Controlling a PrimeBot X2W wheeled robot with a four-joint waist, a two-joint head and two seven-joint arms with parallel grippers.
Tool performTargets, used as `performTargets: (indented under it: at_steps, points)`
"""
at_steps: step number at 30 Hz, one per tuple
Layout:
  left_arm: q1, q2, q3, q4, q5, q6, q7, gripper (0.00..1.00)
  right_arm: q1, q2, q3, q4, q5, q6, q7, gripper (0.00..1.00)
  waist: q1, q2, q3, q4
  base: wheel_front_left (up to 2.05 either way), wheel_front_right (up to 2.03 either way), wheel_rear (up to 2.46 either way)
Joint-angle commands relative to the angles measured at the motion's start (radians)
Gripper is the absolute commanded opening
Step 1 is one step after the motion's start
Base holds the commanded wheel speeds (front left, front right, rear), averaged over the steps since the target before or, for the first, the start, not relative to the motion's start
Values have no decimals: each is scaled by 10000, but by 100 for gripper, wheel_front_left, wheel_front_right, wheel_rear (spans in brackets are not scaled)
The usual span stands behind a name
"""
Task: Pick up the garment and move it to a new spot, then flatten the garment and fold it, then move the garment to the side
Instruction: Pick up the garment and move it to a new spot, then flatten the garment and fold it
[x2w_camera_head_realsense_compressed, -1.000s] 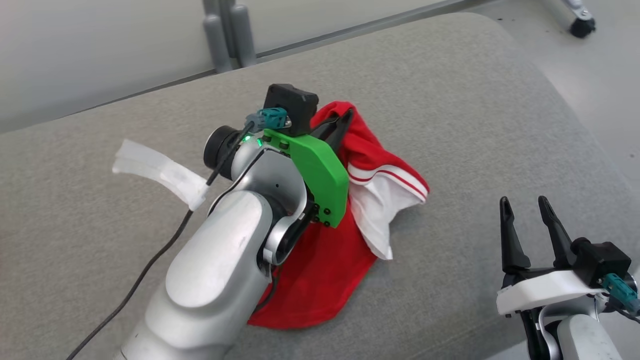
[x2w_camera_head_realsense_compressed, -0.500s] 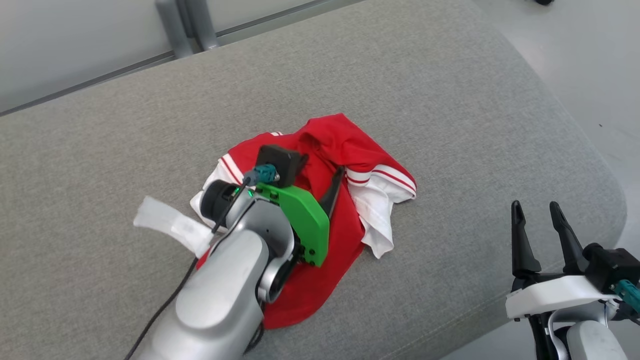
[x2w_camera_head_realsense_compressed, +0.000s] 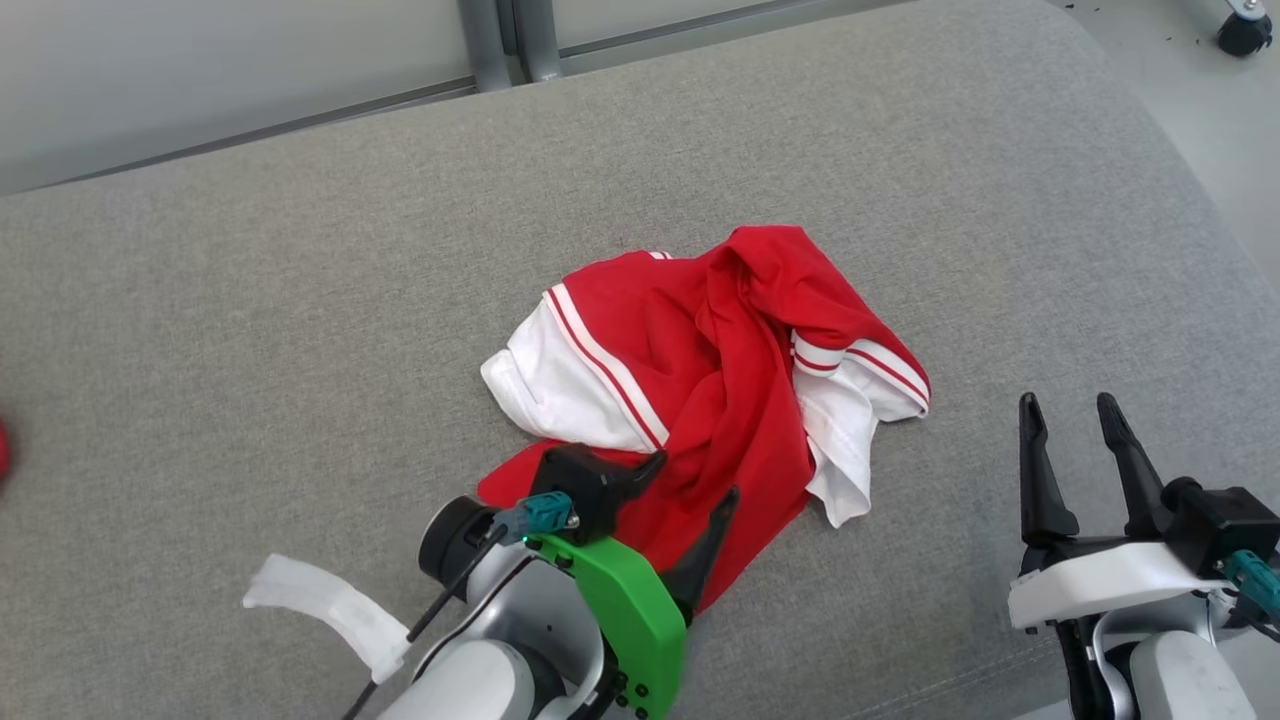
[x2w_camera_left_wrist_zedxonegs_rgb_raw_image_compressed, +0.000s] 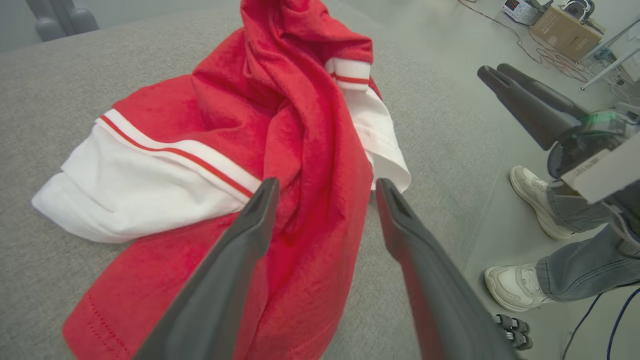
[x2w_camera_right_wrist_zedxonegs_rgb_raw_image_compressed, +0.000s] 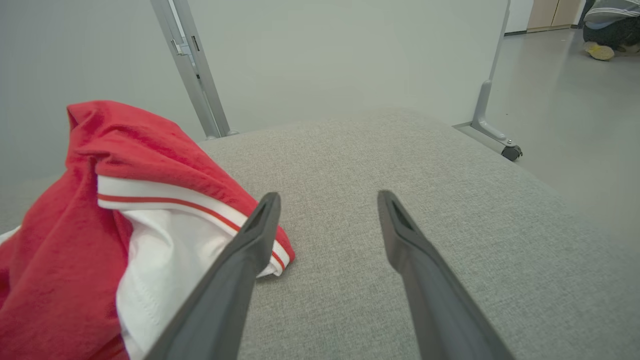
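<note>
Head view: your garment (x2w_camera_head_realsense_compressed: 700, 400) lies crumpled mid grey cushion (x2w_camera_head_realsense_compressed: 300, 300), seemingly at its new spot. Left wrist: left gripper (x2w_camera_left_wrist_zedxonegs_rgb_raw_image_compressed: 327, 182), fingers apart, empty, toward the cushion's near edge. Right wrist: right gripper (x2w_camera_right_wrist_zedxonegs_rgb_raw_image_compressed: 328, 196) spread, empty, likely waiting to flatten.

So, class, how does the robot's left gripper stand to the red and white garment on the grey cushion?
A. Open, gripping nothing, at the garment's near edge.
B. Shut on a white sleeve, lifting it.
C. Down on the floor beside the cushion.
A: the left gripper has its fingers apart with no cloth pinched, and the garment lies crumpled on the cushion.
</note>
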Motion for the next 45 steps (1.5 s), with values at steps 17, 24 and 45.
performTargets:
  at_steps: [17, 24, 45]
  points:
    - [-281, 178, -423, 2618, 233, -326, -15, 0, -250, -28, 167, 4, 147, 1, -32, 100, 1, 63, 706, -584, 0, 0, 0]
    - [-146, 1065, -256, 1113, -793, -1173, 1117, 0, 79, -25, -22, 84, 227, 1, -32, 100, 1, 63, 392, -353, 0, 0, 0]
    - [-2485, 5755, 2889, -1283, -5162, -1588, 6100, 0, -294, -28, 376, 192, 383, 1, -32, 100, 1, 63, 485, 529, 0, 0, 0]
